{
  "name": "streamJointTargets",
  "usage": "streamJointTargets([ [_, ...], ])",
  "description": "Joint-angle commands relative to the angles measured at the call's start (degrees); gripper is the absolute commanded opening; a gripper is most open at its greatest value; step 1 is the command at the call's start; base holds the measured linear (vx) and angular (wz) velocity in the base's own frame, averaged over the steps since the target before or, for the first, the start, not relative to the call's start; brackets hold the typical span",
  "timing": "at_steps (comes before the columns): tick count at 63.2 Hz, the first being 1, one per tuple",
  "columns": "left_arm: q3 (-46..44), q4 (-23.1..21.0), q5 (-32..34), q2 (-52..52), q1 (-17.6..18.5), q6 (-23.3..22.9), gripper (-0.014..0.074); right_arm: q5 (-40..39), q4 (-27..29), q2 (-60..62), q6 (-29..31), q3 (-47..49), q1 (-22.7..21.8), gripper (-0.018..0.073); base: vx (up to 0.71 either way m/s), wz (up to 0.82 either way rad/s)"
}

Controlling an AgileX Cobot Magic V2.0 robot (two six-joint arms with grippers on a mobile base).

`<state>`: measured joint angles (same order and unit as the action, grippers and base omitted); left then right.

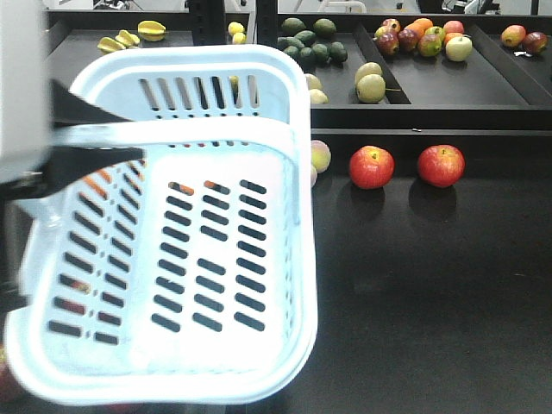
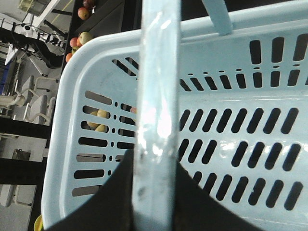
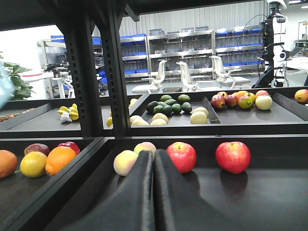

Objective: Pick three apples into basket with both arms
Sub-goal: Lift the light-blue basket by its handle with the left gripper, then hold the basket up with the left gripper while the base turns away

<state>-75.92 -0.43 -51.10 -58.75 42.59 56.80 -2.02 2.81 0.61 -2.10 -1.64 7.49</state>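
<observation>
The pale blue basket [image 1: 285,259] hangs tilted close to the front camera, its inside empty. My left gripper [image 1: 129,138] is shut on the basket's swing handle [image 1: 216,132]. In the left wrist view its black fingers [image 2: 120,192] clamp the handle [image 2: 156,96] above the basket [image 2: 231,130]. Two red apples [image 1: 372,166] [image 1: 441,166] rest on the dark shelf to the right of the basket. The same two apples [image 3: 181,157] [image 3: 233,157] lie ahead of my right gripper [image 3: 154,155], which is shut with nothing in it, low over the shelf.
Pale yellow peaches [image 3: 125,162] sit left of the red ones. An orange [image 3: 60,159] and other fruit fill the left compartment behind a black divider [image 3: 72,178]. The upper shelf holds avocados [image 1: 310,43], mixed apples [image 1: 423,39] and starfruit [image 1: 129,36].
</observation>
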Motion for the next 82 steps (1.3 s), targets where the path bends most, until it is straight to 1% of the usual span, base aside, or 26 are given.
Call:
streamJointTargets([
  [1,-1.9,-0.1,3.2,3.8,0.1,-2.1,-0.0008,-4.3,-0.2,0.6,0.0,-0.8,0.0,-0.0009,0.00,0.00],
  [16,-1.9,-0.2,2.9,7.3,0.1,-2.1,-0.0008,-4.3,-0.2,0.6,0.0,-0.8,0.0,-0.0009,0.00,0.00],
  [39,-1.9,-0.2,0.5,7.2,0.1,-2.1,-0.0008,-4.3,-0.2,0.6,0.0,-0.8,0.0,-0.0009,0.00,0.00],
  [82,-1.9,-0.2,0.5,7.2,0.1,-2.1,-0.0008,-4.3,-0.2,0.6,0.0,-0.8,0.0,-0.0009,0.00,0.00],
])
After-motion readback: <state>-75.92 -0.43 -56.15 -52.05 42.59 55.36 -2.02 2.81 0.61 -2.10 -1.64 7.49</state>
